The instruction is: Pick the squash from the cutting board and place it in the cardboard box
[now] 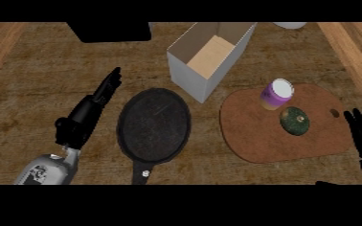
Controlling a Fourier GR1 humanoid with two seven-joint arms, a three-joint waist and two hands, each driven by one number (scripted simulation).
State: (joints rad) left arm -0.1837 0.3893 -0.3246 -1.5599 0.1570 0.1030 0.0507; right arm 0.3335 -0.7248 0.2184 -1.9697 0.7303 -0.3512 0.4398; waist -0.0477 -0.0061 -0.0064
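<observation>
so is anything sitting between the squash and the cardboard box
Yes. A purple cup with a white lid stands on the cutting board right beside the squash, on its upper left, roughly on the line to the cardboard box. The squash would likely need lifting over or around it.

I count 1 squash (295,121), 1 cutting board (247,134), 1 cardboard box (191,74), 1 pan (153,124), 1 purple jar (277,95), and my 2 hands: left (88,107), right (354,129).

The left hand (83,115) is all black, with long thin fingers. Its arm (48,168) is shiny grey with dark patches. The right hand (354,124) is black too, showing only at the edge.
</observation>
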